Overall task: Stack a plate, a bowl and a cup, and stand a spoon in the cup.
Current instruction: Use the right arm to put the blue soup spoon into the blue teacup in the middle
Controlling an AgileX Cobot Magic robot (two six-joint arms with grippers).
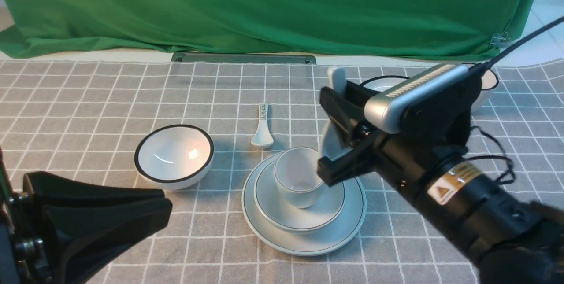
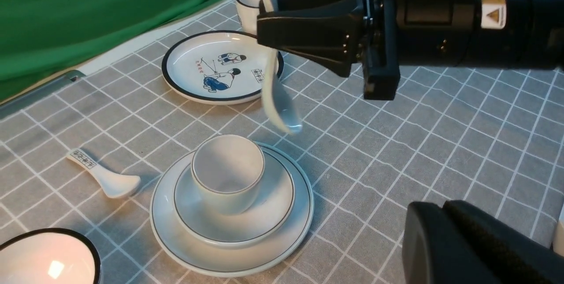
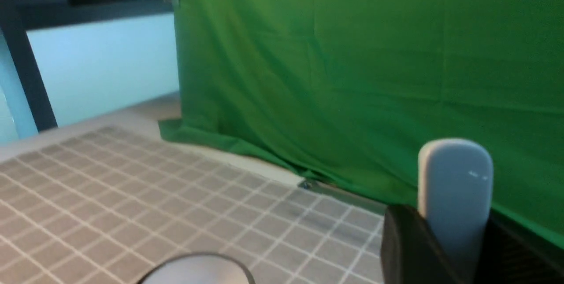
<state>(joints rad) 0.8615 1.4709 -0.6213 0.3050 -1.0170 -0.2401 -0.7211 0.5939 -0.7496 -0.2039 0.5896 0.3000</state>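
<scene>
The plate (image 1: 308,242) lies in the middle of the cloth with the bowl (image 1: 328,213) on it and the cup (image 1: 296,178) standing in the bowl. My right gripper (image 1: 328,134) is shut on the white spoon (image 1: 338,80), handle up and scoop down. The scoop (image 2: 282,114) hangs just above and beside the cup (image 2: 227,174), apart from its rim. The spoon's handle (image 3: 456,178) sticks up between the right gripper's (image 3: 454,240) jaws. My left gripper (image 1: 165,207) is raised at the near left, shut and empty; its fingers (image 2: 445,231) are pressed together.
A black-rimmed bowl (image 1: 174,156) stands left of the stack. A small spoon with a printed handle (image 1: 262,130) lies behind it. A cartoon plate (image 2: 220,66) and a taller black-rimmed cup (image 1: 488,82) are at the far right. Green cloth (image 1: 273,6) closes the back.
</scene>
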